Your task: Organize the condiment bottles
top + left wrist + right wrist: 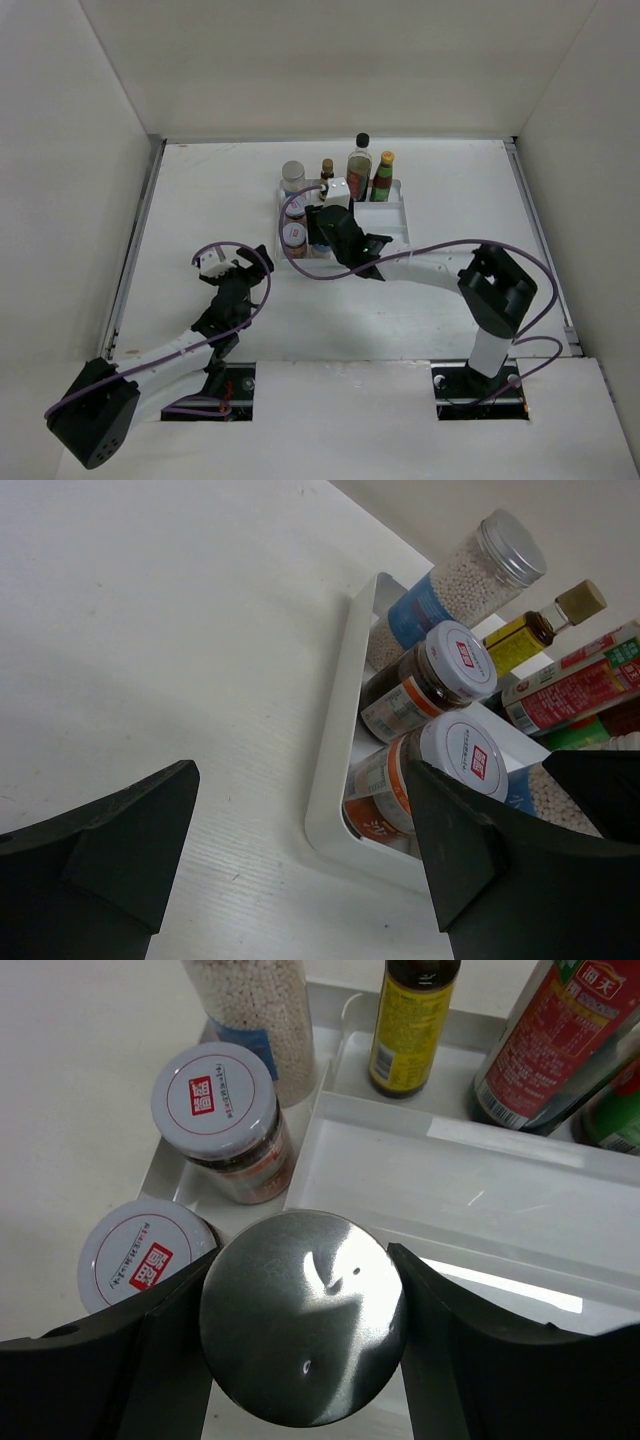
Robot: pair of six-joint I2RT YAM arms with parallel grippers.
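A white divided tray (pixel 385 215) holds a clear silver-capped shaker (pixel 293 178), a tiny brown yellow-labelled bottle (pixel 327 170), a tall dark black-capped bottle (pixel 359 158), a green yellow-capped bottle (pixel 383 175) and two red-labelled jars (pixel 293 207) (pixel 293 237). My right gripper (pixel 302 1320) is opening around the silver cap of the second shaker (pixel 302 1315) over the tray's near-left part, beside the nearer jar (pixel 145 1255). My left gripper (pixel 300 850) is open and empty, just left of the tray's near corner (pixel 335 750).
White walls enclose the table on the left, right and back. The right arm (pixel 440 270) reaches across from the right to the tray. The tray's long right compartment (pixel 450 1170) holds nothing. Purple cables loop over both arms.
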